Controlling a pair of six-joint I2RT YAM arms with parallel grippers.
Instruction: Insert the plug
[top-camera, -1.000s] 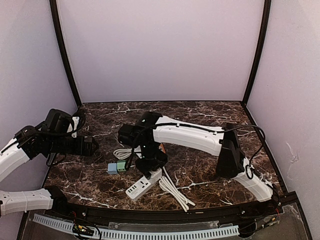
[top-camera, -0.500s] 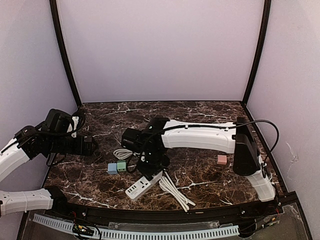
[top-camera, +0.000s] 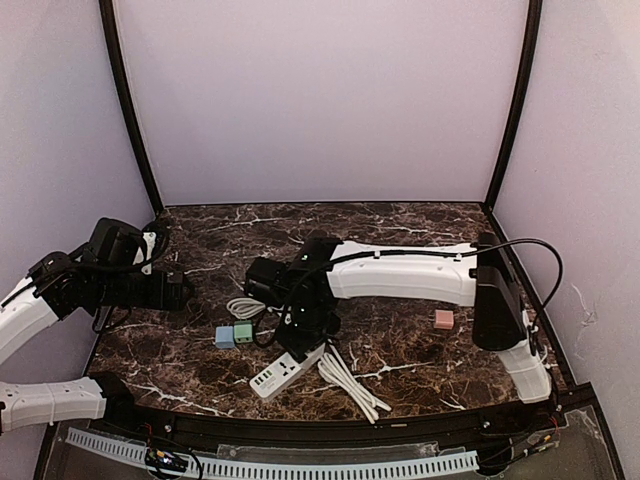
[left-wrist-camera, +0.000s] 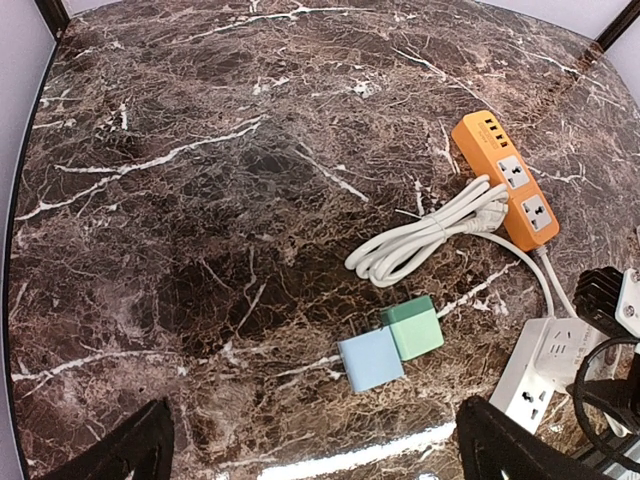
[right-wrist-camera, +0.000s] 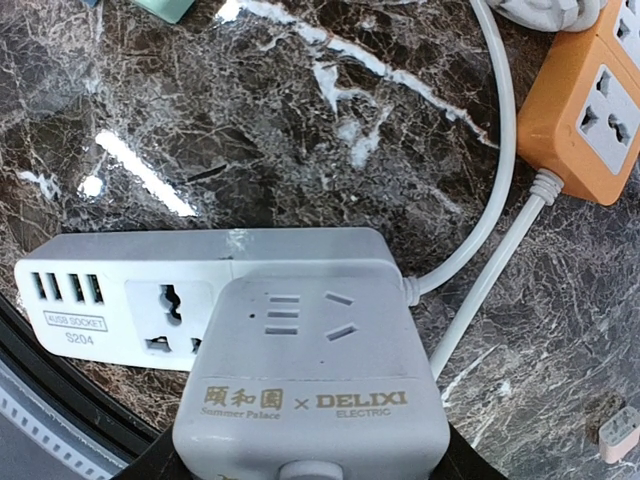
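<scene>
My right gripper (top-camera: 305, 325) is shut on a pale grey cube-shaped plug adapter (right-wrist-camera: 310, 370) marked DELIXI. It holds the adapter right over the cable end of the white power strip (right-wrist-camera: 120, 290), covering that end. I cannot tell whether the prongs are in a socket. The strip (top-camera: 283, 371) lies near the table's front edge, with one free socket and its USB ports showing. My left gripper (top-camera: 185, 292) hangs above the table's left side, open and empty (left-wrist-camera: 315, 465).
An orange power strip (left-wrist-camera: 505, 180) and a coiled white cable (left-wrist-camera: 420, 235) lie behind the white strip. A blue cube (left-wrist-camera: 370, 360) and a green cube (left-wrist-camera: 415, 328) touch each other to its left. A pink cube (top-camera: 444, 319) sits on the right. A bundled white cable (top-camera: 350, 380) lies at the front.
The right arm has stretched out, its elbow swinging right and uncovering the pink cube. Its gripper has stayed at about the same height over the white strip. The left arm has not moved.
</scene>
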